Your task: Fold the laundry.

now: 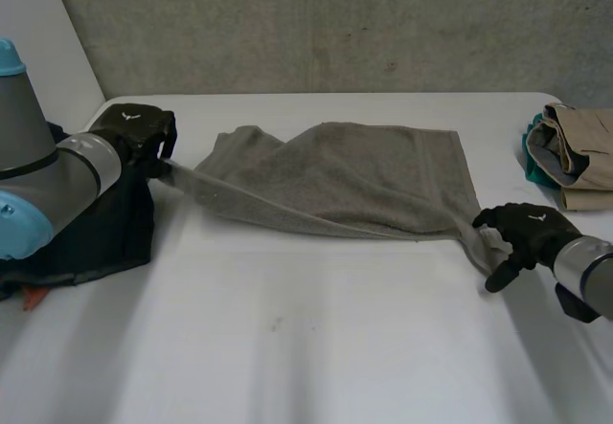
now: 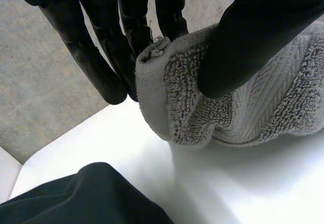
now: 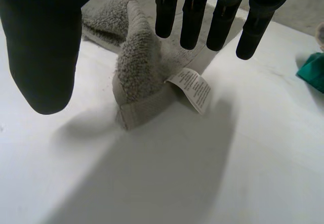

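Observation:
A grey towel (image 1: 345, 180) lies spread across the middle of the white table (image 1: 306, 347), stretched from left to right. My left hand (image 1: 144, 132) holds its left corner off the table. In the left wrist view that corner of the towel (image 2: 263, 107) is pinched between the thumb (image 2: 243, 47) and the fingers (image 2: 101, 67). My right hand (image 1: 527, 233) hovers over the towel's near right corner. There the fingers (image 3: 195, 21) are straight and the thumb (image 3: 40, 57) stands apart. The towel corner (image 3: 136, 67) with its white label (image 3: 195, 90) rests on the table between them, untouched.
A dark garment (image 1: 96, 233) lies heaped at the table's left edge, under my left arm, and appears below the left hand (image 2: 86, 193). Folded beige and teal clothes (image 1: 575, 151) are stacked at the far right; a teal piece (image 3: 314, 70) lies beside my right hand.

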